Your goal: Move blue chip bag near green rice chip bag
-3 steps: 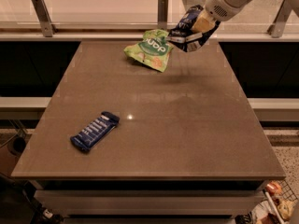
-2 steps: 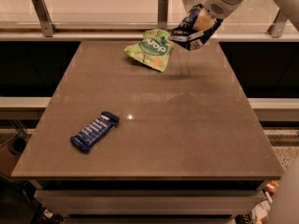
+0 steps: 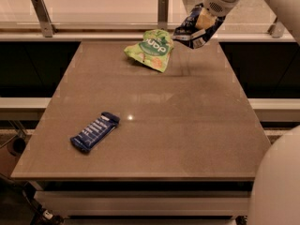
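Note:
The blue chip bag (image 3: 193,30) is dark navy with white edges and hangs in the air above the table's far right part, held by my gripper (image 3: 205,18), which is starting to open at its upper part. The green rice chip bag (image 3: 151,48) is a light green pouch with a darker round logo; it lies on the far middle of the table, just left of the blue bag. The two bags are a short gap apart.
A small narrow blue bar wrapper (image 3: 95,131) lies on the near left of the brown table (image 3: 178,125). A railing with metal posts (image 3: 162,11) runs behind the far edge. Part of my white body (image 3: 281,186) fills the lower right corner.
My gripper with the blue chip bag has shifted a bit to the right. More of my body has come into the lower right corner.

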You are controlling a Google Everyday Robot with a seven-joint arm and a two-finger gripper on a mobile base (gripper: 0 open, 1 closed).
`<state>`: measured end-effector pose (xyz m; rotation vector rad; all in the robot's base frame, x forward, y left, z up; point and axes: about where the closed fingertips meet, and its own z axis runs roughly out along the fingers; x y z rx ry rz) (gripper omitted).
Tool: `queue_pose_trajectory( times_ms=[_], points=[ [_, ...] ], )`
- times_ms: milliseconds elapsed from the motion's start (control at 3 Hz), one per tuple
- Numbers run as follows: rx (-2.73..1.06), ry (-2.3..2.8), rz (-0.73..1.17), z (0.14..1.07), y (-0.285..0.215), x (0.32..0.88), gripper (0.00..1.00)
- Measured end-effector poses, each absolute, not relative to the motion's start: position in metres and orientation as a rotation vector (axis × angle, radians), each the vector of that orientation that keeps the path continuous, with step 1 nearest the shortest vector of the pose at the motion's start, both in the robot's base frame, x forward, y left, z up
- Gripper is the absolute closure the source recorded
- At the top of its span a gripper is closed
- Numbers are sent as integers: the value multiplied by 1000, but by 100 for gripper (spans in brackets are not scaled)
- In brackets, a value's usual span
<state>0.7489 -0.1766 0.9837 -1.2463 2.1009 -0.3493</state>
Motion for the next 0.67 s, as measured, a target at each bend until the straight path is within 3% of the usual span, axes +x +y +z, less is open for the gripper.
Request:
queue_pose_trajectory(
  times_ms=[667],
  points=[
    [-1253, 2105, -346, 979, -174, 750, 36]
  ],
)
